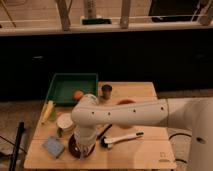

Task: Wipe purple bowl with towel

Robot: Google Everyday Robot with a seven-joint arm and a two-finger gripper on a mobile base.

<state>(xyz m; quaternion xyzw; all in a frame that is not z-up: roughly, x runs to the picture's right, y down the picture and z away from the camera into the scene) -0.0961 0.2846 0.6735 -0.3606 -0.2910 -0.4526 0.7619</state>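
Note:
The purple bowl (74,145) sits near the table's front left edge, dark and glossy, with its left side and a strip of its right rim showing. My gripper (84,148) points straight down into it from the white arm (120,114), which reaches in from the right and bends at the elbow above the bowl. The wrist covers most of the bowl. The towel is hidden under the gripper, so I cannot make it out.
A blue sponge (53,146) lies left of the bowl and a white bowl (65,121) behind it. A white-handled brush (120,139) lies to the right. Farther back are a green tray (72,86), an orange ball (78,94), a dark cup (106,91), an orange-red dish (125,102) and a yellow item (47,111).

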